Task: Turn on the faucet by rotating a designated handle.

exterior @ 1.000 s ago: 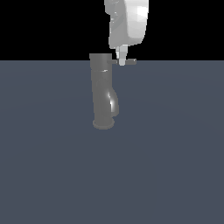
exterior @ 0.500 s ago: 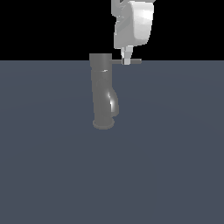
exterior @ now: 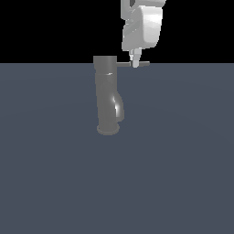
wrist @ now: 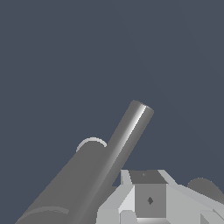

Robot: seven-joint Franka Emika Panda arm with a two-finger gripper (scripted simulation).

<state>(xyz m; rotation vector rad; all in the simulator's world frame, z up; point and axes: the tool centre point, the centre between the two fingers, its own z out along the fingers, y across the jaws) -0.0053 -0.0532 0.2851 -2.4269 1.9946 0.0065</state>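
So the faucet [exterior: 108, 96] is standing upright on the flat grey-blue floor [exterior: 183, 173], a bit toward the exterior view's left of centre, dark grey metal with a round flange at the bottom and a shiny curved bulge low on the side facing the exterior view's right. The handle [exterior: 139, 64] is that skinny flat lever sticking straight out level from the very top of it, pointing toward the exterior view's right, way thinner than the body. Right on top of that lever, roughly halfway along it, the white gripper [exterior: 135, 63] comes down from above, with its tips sitting at the lever, looks like touching it or as good as. I honestly can't tell from either view whether the fingers are spread or pinched together, they just read as one narrow pale tip from the side. The chunky white arm [exterior: 144, 25] runs up out of the top of the picture against the black backdrop. From the wrist view you get the faucet [wrist: 70, 188] as a long grey bar seen at a slant, glossy streak down the spout, the handle mostly hidden behind the gripper, with the pale blocky gripper [wrist: 148, 199] body close to the camera and the plain floor [wrist: 109, 48] behind.
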